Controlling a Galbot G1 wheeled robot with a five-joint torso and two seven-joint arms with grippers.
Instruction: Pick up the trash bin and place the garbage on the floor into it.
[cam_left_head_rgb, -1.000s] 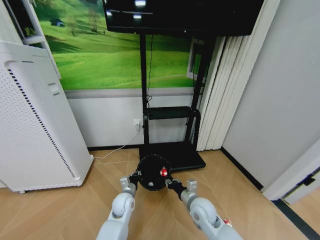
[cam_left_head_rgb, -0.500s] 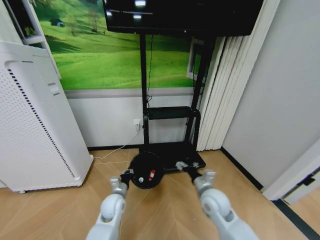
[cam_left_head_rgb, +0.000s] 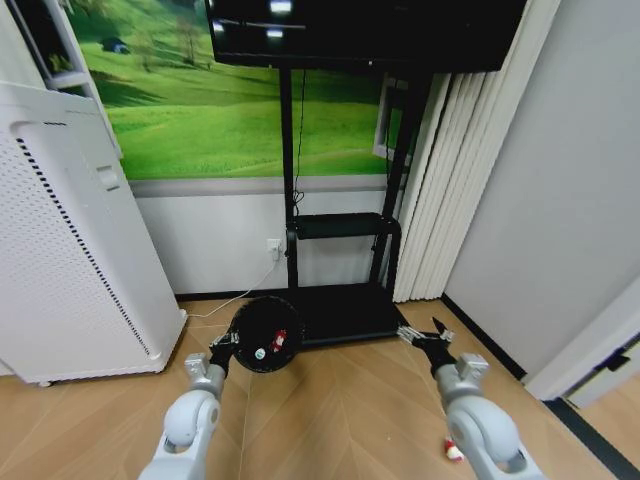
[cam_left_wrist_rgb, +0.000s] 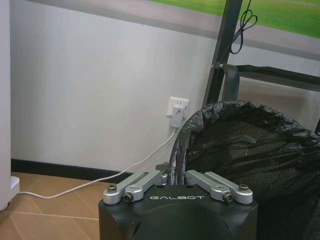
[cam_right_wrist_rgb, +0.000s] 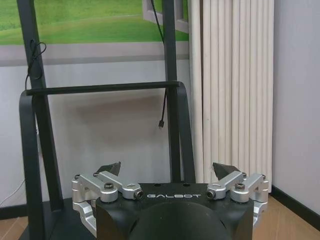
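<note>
Your left gripper (cam_left_head_rgb: 222, 349) is clamped on the rim of the trash bin (cam_left_head_rgb: 262, 335), holding it off the floor at abt 10 o'clock from the robot, in front of the TV stand (cam_left_head_rgb: 345, 312) base. In the left wrist view the fingers pinch the rim (cam_left_wrist_rgb: 176, 159) where the black liner (cam_left_wrist_rgb: 235, 116) folds over the mesh. Inside the bin you can see a red piece (cam_left_head_rgb: 280, 338) and a small white/green bit (cam_left_head_rgb: 260, 352). Your right gripper (cam_left_head_rgb: 425, 337) is at abt 2 o'clock, spread wide w/ nothing in it. One red-and-white piece (cam_left_head_rgb: 453, 449) lies on the floor at abt 2 o'clock, close to the right arm. Handling, as a guess: the bin looks light, thin mesh that flexes some; held one-sided it'll want to tilt, and the liner is slick, so grip on rim wire, not plastic alone. The floor piece looks tiny, light, crinkly; pinch it at its middle w/ fingertips low.
</note>
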